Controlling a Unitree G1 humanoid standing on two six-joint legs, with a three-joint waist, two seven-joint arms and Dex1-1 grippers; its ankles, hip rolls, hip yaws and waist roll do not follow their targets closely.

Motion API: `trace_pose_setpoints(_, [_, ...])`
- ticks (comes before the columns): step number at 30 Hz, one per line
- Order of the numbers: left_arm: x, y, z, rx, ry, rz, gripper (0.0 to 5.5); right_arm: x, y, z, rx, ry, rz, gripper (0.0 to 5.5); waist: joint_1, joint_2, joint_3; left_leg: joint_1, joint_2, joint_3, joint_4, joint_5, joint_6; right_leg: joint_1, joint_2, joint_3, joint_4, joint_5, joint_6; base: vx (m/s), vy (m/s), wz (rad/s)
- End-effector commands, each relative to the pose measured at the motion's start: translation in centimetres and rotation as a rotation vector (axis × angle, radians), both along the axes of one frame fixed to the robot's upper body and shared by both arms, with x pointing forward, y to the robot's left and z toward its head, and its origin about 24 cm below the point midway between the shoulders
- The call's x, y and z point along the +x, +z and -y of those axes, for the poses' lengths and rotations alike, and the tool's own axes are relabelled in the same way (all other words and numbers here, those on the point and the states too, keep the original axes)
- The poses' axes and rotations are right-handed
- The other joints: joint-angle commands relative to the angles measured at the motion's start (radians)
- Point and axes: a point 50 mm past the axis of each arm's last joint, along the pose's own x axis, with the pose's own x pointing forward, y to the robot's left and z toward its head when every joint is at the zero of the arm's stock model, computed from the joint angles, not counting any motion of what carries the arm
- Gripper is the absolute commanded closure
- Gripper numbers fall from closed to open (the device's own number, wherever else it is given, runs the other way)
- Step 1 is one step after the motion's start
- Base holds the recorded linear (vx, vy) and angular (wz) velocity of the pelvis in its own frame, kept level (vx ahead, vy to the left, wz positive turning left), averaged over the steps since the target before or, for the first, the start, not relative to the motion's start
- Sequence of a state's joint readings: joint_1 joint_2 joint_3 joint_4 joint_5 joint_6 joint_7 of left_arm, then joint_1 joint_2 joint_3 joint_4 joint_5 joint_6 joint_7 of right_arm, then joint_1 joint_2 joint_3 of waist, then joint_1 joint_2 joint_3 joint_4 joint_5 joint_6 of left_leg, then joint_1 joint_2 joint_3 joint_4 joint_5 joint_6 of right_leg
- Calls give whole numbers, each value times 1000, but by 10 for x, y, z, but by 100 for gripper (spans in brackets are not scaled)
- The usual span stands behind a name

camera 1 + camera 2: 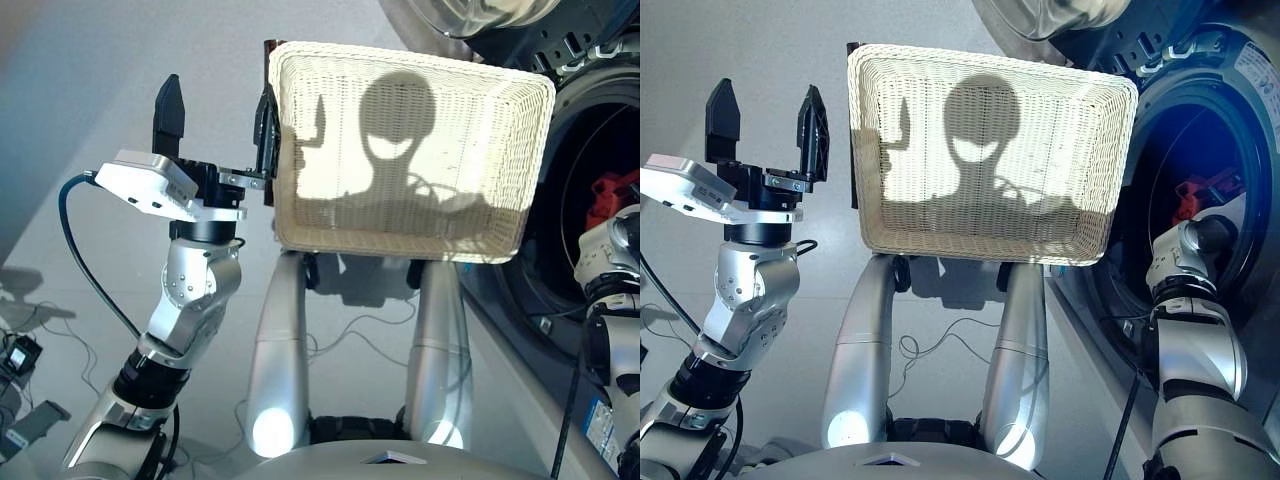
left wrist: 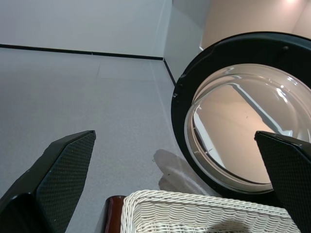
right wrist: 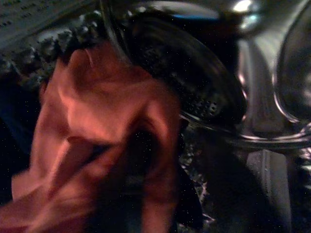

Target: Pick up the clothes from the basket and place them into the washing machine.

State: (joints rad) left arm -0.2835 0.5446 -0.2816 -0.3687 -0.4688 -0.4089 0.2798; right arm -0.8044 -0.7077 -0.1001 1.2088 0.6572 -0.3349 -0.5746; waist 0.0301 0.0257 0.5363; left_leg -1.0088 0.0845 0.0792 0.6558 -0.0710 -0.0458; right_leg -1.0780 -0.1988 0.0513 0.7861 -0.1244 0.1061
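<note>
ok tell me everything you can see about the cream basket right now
The basket is a wide, shallow rectangular tray of cream woven material with a low rolled rim. Nothing lies in it; its floor is bare. It sits in front of the robot, between the raised left gripper, which stands open beside it and apart from it, and the washing machine on the other side. A dark reddish-brown part shows at its left edge; what it is cannot be told.

Floor (image 1: 120, 90): smooth pale grey, brightly lit with hard shadows. Loose black cables (image 1: 350, 345) trail across it. Plain light wall (image 2: 82, 22) with dark skirting line (image 2: 77, 51); adjoining peach-toned wall (image 2: 252, 19).
</note>
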Motion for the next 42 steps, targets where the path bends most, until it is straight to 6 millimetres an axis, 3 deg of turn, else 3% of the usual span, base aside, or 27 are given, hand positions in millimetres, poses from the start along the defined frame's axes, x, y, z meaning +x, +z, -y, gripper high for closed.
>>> trace_pose_setpoints(1, [-21, 21, 1, -39, -49, 156, 0, -18, 42, 33, -91, -71, 82, 0, 4, 2, -16, 34, 23, -25, 51, -75, -44, 41, 10, -29, -34, 32, 8, 0, 0, 0])
trace_pose_setpoints(7, [-21, 21, 0, -45, -54, 155, 0, 3, 35, 5, -138, 69, 74, 0, 2, -1, -16, 40, 22, -23, 35, -66, -43, 47, 15, -31, -50, 41, 8, 0, 0, 0])
trace_pose_setpoints(8, [-20, 21, 0, -53, -51, 155, 0, 14, 28, -17, -151, 161, 108, 0, 0, -2, -16, 48, 22, -21, 34, -74, -44, 54, 17, -31, -50, 34, 8, 0, 0, 0])
trace_pose_setpoints(9, [-20, 21, 0, -52, -51, 154, 0, 14, 27, -17, -150, 161, 108, 0, 0, -4, -16, 49, 22, -21, 32, -72, -44, 55, 16, -31, -52, 36, 8, 0, 0, 0])
trace_pose_setpoints(15, [-16, 19, 3, -65, -63, 139, 0, 29, -14, -85, -144, 435, 117, 0, -11, -10, -16, 57, 18, -21, 6, -59, -39, 64, 21, -30, -78, 48, 8, 0, 0, 0])
trace_pose_setpoints(16, [-16, 18, 3, -65, -63, 138, 0, 29, -14, -86, -143, 435, 116, 0, -11, -11, -16, 58, 18, -21, 5, -58, -39, 65, 20, -30, -79, 49, 8, 0, 0, 0])
trace_pose_setpoints(18, [-15, 16, 3, -72, -74, 120, 0, 30, -23, -116, -156, 589, 141, 0, -14, -14, -16, 68, 16, -21, -17, -47, -38, 72, 20, -31, -98, 60, 8, 0, 0, 0])
trace_pose_setpoints(23, [-13, 12, 2, -66, -78, 101, 0, 28, -29, -145, -209, 742, 132, 0, -17, -16, -16, 89, 11, -18, -53, -29, -38, 92, 19, -32, -124, 77, 12, 0, 0, 0])
trace_pose_setpoints(24, [-11, 8, 3, -66, -83, 78, 0, 26, -32, -163, -226, 848, 141, 0, -17, -17, -16, 103, 9, -16, -67, -22, -37, 107, 20, -33, -139, 83, 13, 0, 0, 0])
trace_pose_setpoints(25, [-11, 8, 3, -66, -83, 78, 0, 25, -33, -163, -226, 848, 140, 0, -17, -17, -16, 105, 9, -15, -68, -21, -37, 109, 19, -33, -140, 84, 13, 0, 0, 0])
trace_pose_setpoints(26, [-9, 3, 4, -73, -92, 54, 0, 22, -34, -179, -243, 944, 154, 0, -17, -17, -16, 118, 8, -17, -85, -13, -37, 121, 18, -35, -154, 90, 15, 0, 0, 0])
trace_pose_setpoints(28, [-4, -4, 4, -92, -106, 9, 0, 17, -39, -191, -234, 1028, 164, 0, -19, -16, -16, 144, 5, -16, -111, -2, -38, 147, 17, -37, -175, 99, 18, 0, 0, 0])
trace_pose_setpoints(34, [4, -25, 3, -95, -96, -94, 0, 8, -49, -207, -227, 1132, 159, 0, -22, -16, -16, 235, -4, -18, -159, 10, -40, 234, 15, -43, -215, 108, 24, 11, -1, -2])
trace_pose_setpoints(38, [17, -57, -1, -87, -94, -237, 0, -9, -64, -209, -231, 1187, 129, 0, -28, -30, -16, 378, -12, -19, -223, 20, -43, 385, 13, -55, -284, 117, 34, 105, -3, -24])
trace_pose_setpoints(42, [27, -106, -13, -32, -36, -435, 0, -27, -91, -199, -212, 1227, 14, 0, -28, -44, -16, 543, -10, -17, -304, 29, -46, 552, 16, -72, -362, 127, 46, 130, 7, -36])
